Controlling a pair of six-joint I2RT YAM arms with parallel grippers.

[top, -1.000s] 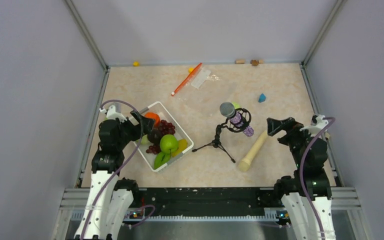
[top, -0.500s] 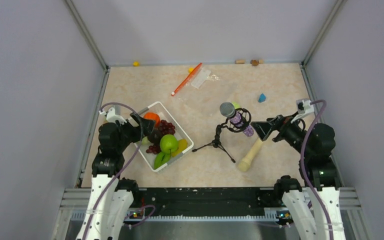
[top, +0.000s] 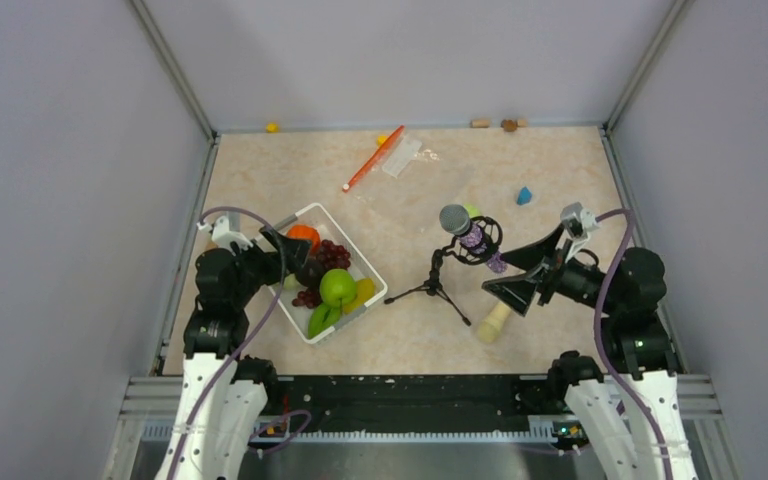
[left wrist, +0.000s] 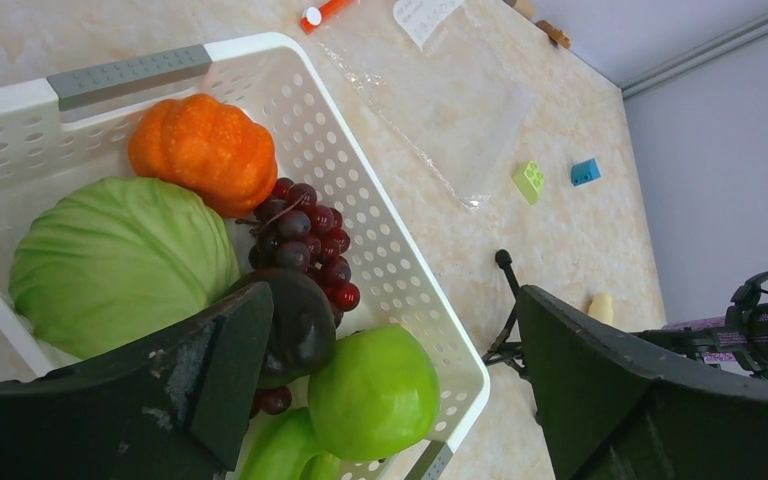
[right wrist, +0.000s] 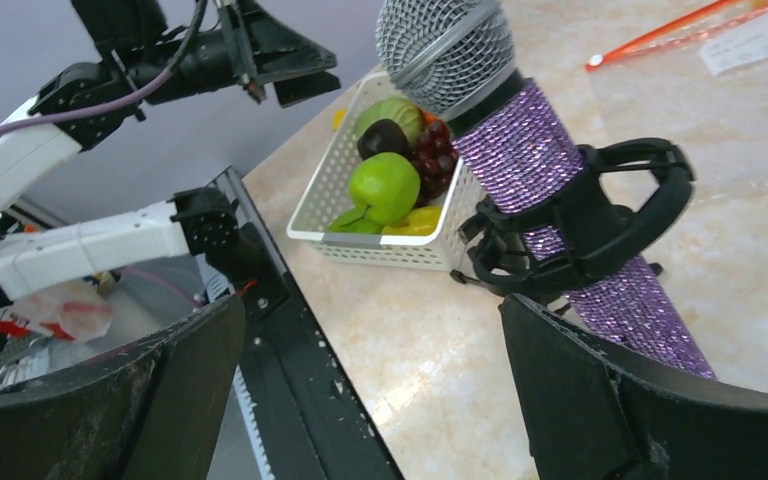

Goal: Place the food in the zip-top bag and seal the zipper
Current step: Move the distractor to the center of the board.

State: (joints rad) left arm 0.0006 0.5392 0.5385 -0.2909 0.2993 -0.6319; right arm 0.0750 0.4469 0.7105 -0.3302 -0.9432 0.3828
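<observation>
Zip-top bag (top: 405, 158): clear, flat, red-orange zipper (top: 372, 158), far on tabletop (top: 560, 160), well apart from food (top: 337, 287). Green apple (left wrist: 373, 392) and grapes (left wrist: 305, 240) sit in white basket (left wrist: 360, 190). Left gripper (left wrist: 392, 300) spread wide above the basket; right gripper (right wrist: 372, 310) spread, empty, beside microphone (right wrist: 520, 130).

Grey walls (top: 410, 60) (beige marbled table (top: 280, 170)).

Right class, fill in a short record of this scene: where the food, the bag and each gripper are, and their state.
food: all in basket, none in bag
bag: lying flat, apart from basket
zipper: along bag's mouth; sealed or not, cannot tell
left gripper: open, above basket, empty
right gripper: open, by mic, empty
</observation>
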